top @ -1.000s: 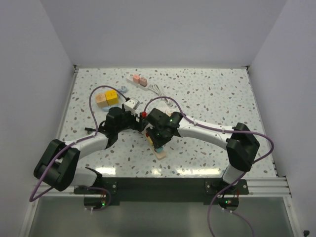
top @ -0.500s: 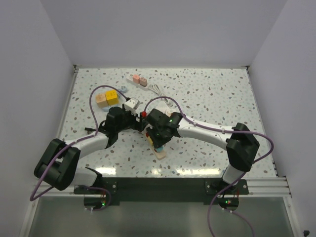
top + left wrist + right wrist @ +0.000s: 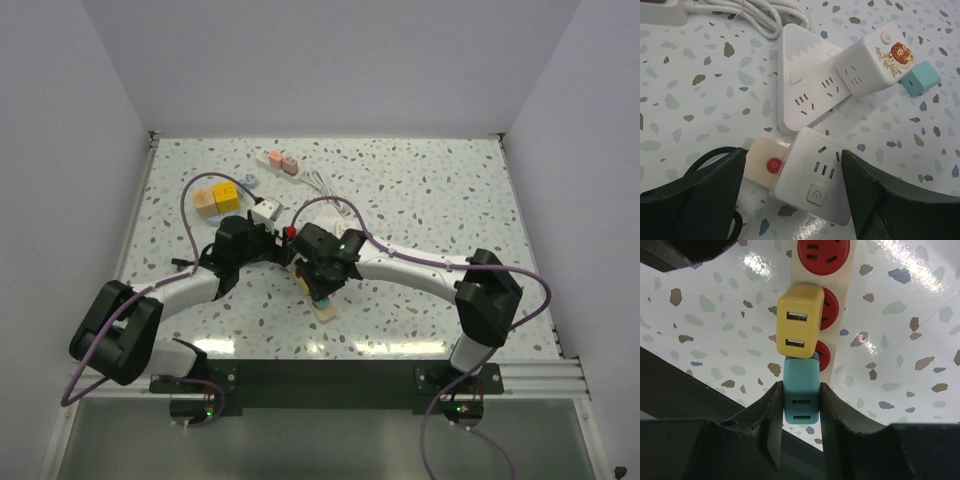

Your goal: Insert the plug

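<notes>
My right gripper (image 3: 800,388) is shut on a teal plug (image 3: 801,374), with one finger on each side of it. The plug stands over the third red socket of a beige power strip (image 3: 846,315) and its prongs are hidden. A yellow plug (image 3: 797,326) sits in the socket beside it, and the top red socket (image 3: 823,251) is bare. My left gripper (image 3: 794,166) spans the strip's end with the red button (image 3: 774,165) and a white adapter (image 3: 821,175). Its fingers stand open around them. From above, both grippers (image 3: 272,248) (image 3: 320,280) meet mid-table at the strip (image 3: 326,312).
Just beyond my left gripper lie a white triangular power strip (image 3: 800,85), a white cube adapter with a tiger print (image 3: 875,62), a small teal charger (image 3: 920,80) and coiled white cable (image 3: 760,15). Yellow (image 3: 227,196) and peach (image 3: 204,202) cubes and a pink-socket strip (image 3: 280,162) lie farther back.
The right gripper has stayed in place with the teal plug. The left arm and both grippers look the same.
</notes>
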### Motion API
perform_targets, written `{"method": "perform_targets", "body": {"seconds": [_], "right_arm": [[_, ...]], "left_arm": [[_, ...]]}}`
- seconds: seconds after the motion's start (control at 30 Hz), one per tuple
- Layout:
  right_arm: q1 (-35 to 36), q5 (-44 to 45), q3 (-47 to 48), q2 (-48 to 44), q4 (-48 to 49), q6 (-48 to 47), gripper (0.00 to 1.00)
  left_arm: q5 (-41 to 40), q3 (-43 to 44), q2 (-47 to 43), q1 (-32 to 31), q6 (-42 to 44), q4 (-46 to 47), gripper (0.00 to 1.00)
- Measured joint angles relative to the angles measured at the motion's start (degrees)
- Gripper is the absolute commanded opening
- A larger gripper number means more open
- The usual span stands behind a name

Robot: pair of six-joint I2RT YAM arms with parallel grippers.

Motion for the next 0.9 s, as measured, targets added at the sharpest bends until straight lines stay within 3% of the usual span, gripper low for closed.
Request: {"method": "perform_targets", "body": {"seconds": [0.47, 0.9], "right_arm": [[2.34, 5.44, 0.98, 1.05, -0.26, 3.72, 0.0], [6.62, 12.46, 0.59, 1.62, 1.99, 1.25, 0.0]], "left_arm": [[-0.13, 0.02, 0.0, 0.37, 0.0, 0.0, 0.82], [-0.13, 0.44, 0.44, 0.17, 0.2, -0.07, 0.82]]}}
